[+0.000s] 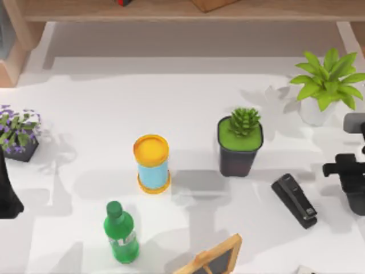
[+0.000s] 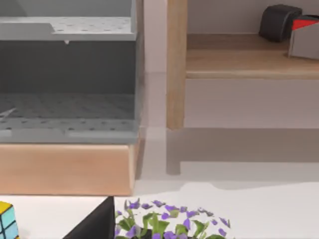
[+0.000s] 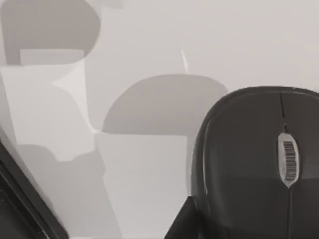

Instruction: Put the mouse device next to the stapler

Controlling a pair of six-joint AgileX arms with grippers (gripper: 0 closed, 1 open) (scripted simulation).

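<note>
The right hand (image 1: 349,171) is sitting at the bench's (image 1: 188,103) 3 o'clock edge in the top view, cut off by the frame, and whether its fingers are spread or pressed together cannot be told. The stapler (image 1: 294,200) is lying flat on the bench just beside that hand, at about 4 o'clock from the bench's middle, angled diagonally. In the right wrist view the mouse (image 3: 259,164) is lying directly under the camera, its scroll wheel showing and its far side running out of the frame; whether the hand is touching it cannot be told. The left arm (image 1: 7,188) is standing parked at the 9 o'clock edge, mostly cut off, and its hand's state cannot be told. A dark pot with a succulent (image 1: 240,145) is standing near the stapler, toward the bench's middle. A yellow-lidded canister (image 1: 151,164) is standing near the middle, and a green bottle (image 1: 120,232) is standing at about 7 o'clock. A purple-flowered plant (image 1: 19,134) is showing at 9 o'clock and a leafy white-potted plant (image 1: 325,85) at 2 o'clock. A wooden-framed board (image 1: 214,260) is being cropped at 6 o'clock.
</note>
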